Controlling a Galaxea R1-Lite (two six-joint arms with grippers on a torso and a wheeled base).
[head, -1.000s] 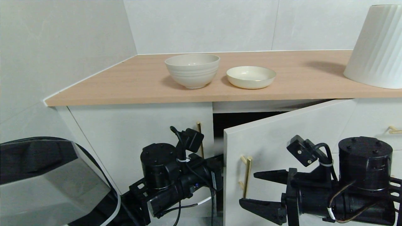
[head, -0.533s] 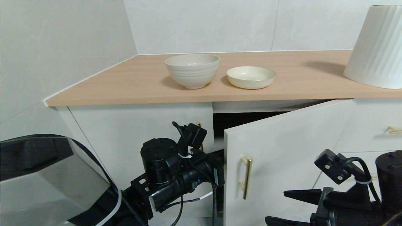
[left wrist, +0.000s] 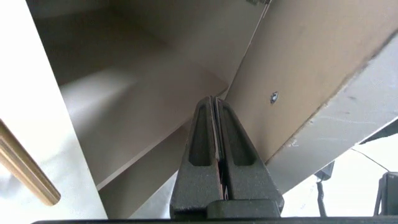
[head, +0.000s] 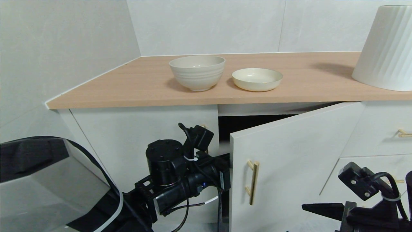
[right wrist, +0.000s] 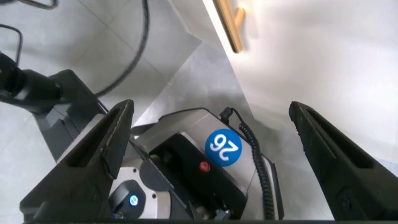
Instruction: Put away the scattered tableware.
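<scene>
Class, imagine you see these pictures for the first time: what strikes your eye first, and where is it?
A deep bowl and a shallow dish stand side by side on the wooden countertop. Below them a white cabinet door hangs ajar, with the shut left pincer at the dark gap beside it and the open right pincer low on the right.

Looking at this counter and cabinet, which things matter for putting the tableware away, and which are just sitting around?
For the job: deep bowl; shallow dish beside it on the countertop; half-open cabinet door; left tool, shut, at the cabinet gap.
Just there: white ribbed object at the counter's right end; drawer handle.
</scene>
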